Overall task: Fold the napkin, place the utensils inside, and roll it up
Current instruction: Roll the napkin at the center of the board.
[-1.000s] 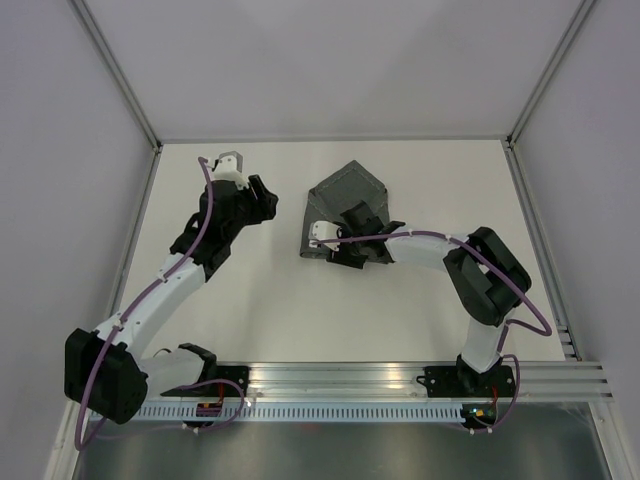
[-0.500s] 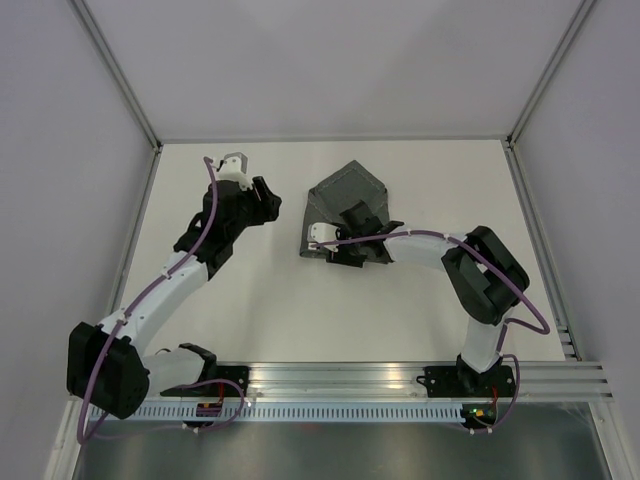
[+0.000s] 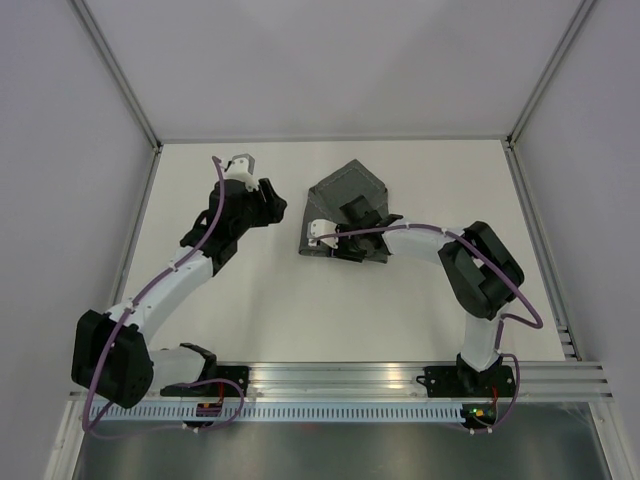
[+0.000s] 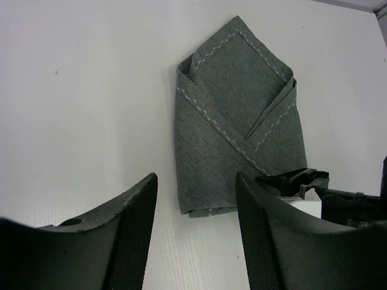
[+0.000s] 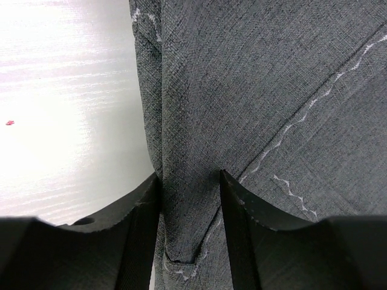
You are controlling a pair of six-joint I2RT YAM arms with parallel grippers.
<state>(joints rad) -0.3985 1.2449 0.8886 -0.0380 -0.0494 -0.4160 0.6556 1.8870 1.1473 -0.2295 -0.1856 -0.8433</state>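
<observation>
Top external: napkin (image 3: 345, 190), folded into a pointed pouch, lies far-centre on the table (image 3: 400, 310). The right gripper (image 3: 325, 245) sits at its near edge, and the left gripper (image 3: 272, 203) stands apart to its left. Left wrist: left fingers (image 4: 121, 241) wide apart, holding nothing; napkin flat, unrolled. Right wrist: right fingers (image 5: 127, 235) astride the napkin's folded side edge, part-way apart; whether they grip cannot be told. Utensils: none visible. Judged status: folding done, rolling outstanding, utensil placement unconfirmed.
</observation>
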